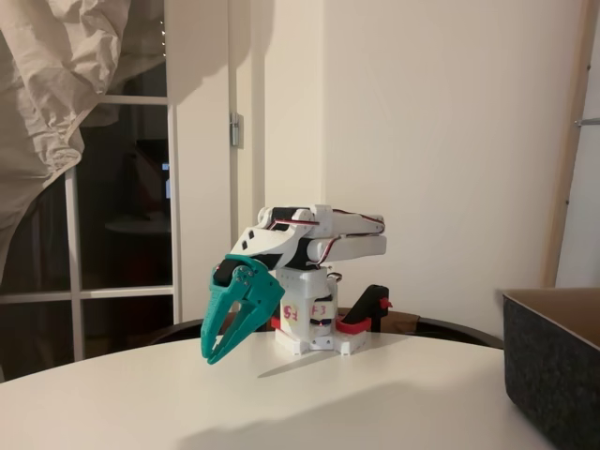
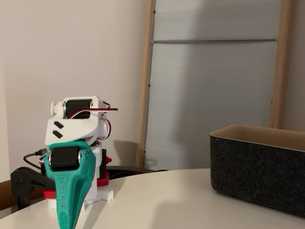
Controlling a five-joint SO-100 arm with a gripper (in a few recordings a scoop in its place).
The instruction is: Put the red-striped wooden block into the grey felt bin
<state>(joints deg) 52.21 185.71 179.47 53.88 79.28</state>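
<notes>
Resting folded at the table's (image 1: 394, 403) far edge, the gripper (image 1: 217, 354) points out nearly level, fingers clenched together on nothing. The bin (image 2: 257, 174) stands well apart at the right edge in both fixed views — cut off by the frame. The block's place and long axis cannot be told — no bearing from the fingers.

- In both fixed views, the arm (image 1: 314, 281) stood on the table (image 1: 309, 403), left of the grey felt bin (image 2: 259, 167).
- The gripper (image 1: 217, 354) hung just above the tabletop, before the arm's base.
- The bin sat on the table, well apart from the arm.
</notes>
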